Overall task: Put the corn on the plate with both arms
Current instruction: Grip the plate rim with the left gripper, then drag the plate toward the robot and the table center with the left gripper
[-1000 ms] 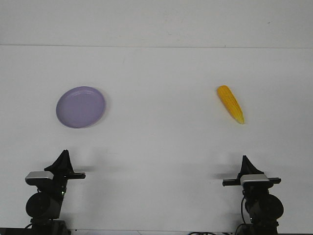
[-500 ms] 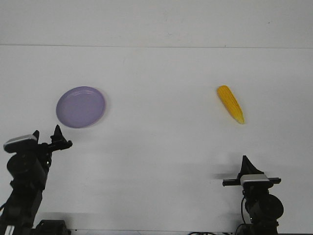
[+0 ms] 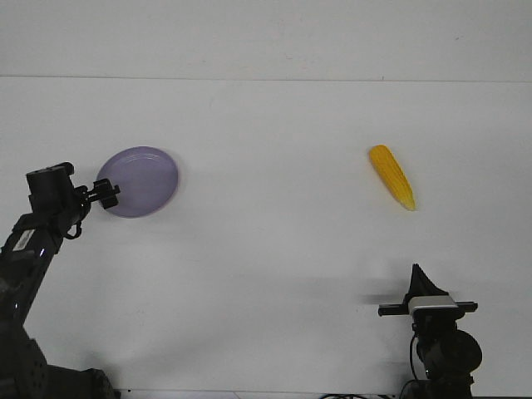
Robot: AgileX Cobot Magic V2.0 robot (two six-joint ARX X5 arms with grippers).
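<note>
The lavender plate [image 3: 140,180] lies on the left of the white table. The yellow-orange corn [image 3: 392,175] lies on the right, pointed tip toward the front, far from the plate. My left gripper [image 3: 106,195] is raised and reaches the plate's near-left rim; its small black fingers overlap the rim, and they are wide open. My right gripper [image 3: 415,274] rests low at the front right, well short of the corn, fingers together in a point and empty.
The white table [image 3: 266,249] runs back to a far edge against a pale wall [image 3: 266,37]. Nothing else stands on it.
My left arm has moved from its rest at the front left and swung forward and left to the plate's rim. The right arm, corn and plate have not moved.
</note>
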